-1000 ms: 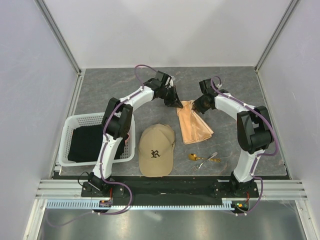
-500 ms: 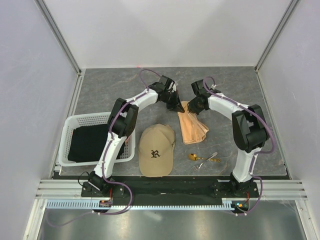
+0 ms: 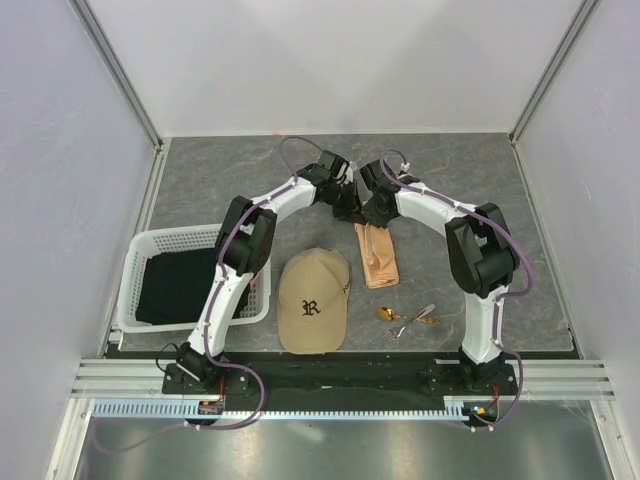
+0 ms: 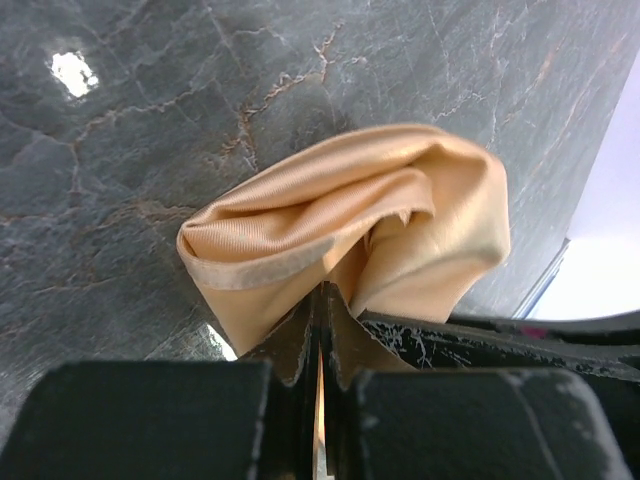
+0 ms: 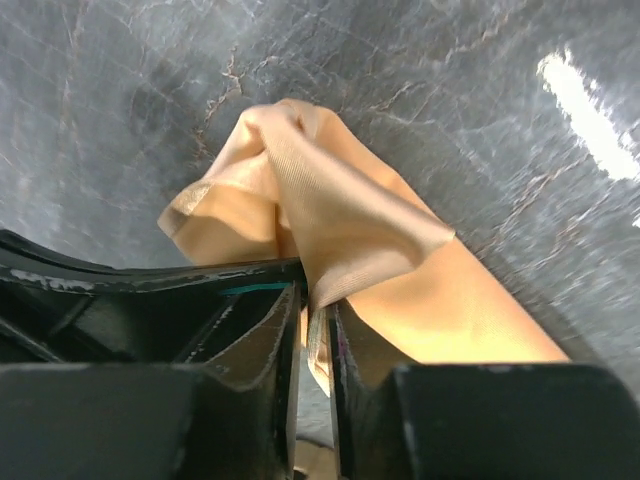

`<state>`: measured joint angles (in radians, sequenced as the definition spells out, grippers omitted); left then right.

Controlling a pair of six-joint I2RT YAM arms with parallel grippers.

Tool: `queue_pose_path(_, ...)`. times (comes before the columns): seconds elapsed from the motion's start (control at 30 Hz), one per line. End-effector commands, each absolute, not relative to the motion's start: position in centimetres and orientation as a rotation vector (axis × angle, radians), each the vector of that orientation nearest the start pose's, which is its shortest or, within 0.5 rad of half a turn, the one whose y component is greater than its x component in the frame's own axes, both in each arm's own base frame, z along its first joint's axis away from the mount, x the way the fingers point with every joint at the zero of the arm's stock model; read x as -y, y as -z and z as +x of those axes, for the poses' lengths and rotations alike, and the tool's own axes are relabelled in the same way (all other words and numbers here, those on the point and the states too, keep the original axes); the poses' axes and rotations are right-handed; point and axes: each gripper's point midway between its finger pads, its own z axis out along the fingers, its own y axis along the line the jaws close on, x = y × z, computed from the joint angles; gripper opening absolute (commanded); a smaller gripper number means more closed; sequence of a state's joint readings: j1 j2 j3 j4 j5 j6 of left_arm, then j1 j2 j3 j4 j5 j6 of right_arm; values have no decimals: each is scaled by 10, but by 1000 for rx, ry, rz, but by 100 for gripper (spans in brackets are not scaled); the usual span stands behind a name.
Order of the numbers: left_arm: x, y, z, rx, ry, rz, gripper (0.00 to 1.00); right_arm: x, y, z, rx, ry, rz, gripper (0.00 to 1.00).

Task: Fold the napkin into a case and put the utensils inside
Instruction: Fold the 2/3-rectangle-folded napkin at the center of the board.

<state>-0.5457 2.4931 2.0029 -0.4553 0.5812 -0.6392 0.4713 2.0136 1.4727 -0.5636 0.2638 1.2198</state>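
The peach-orange napkin (image 3: pixel 377 256) lies as a narrow folded strip behind the cap, its far end bunched up between both grippers. My left gripper (image 3: pixel 349 207) is shut on a napkin (image 4: pixel 350 215) corner, its tips (image 4: pixel 322 292) pressed together. Close beside it on the right, my right gripper (image 3: pixel 378 212) has its jaws slightly apart. In the right wrist view a napkin (image 5: pixel 345 205) edge hangs loosely between them (image 5: pixel 314 300), with a gap on its left side. The utensils (image 3: pixel 406 318), a gold spoon and silvery pieces, lie at the front right.
A tan baseball cap (image 3: pixel 313 298) sits in front of the napkin. A white basket (image 3: pixel 143 247) holding a black cloth (image 3: pixel 185 283) stands at the left. White walls enclose the grey marbled table (image 3: pixel 220 175).
My right gripper has swung left to the left gripper, carrying the napkin's right side over. The cloth has narrowed from a wide shape to a strip. The right jaws have parted slightly.
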Motion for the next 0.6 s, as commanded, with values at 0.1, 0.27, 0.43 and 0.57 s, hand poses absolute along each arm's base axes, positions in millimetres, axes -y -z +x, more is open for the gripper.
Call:
queue_pose_path(0.1, 379, -51, 425, -2678, 1106, 265, 2, -202, -56, 421, -2545, -165, 584, 37)
queue_pose_path(0.27, 382, -82, 422, -2641, 1211, 266, 18, -201, -87, 422, -2521, -201, 352, 55)
queue_pose_path(0.43, 380, -123, 419, -2583, 1308, 263, 30, -200, -94, 424, -2544, -367, 353, 69)
queue_pose_path(0.57, 374, -143, 416, -2560, 1321, 251, 34, -207, -88, 430, -2540, -509, 355, 70)
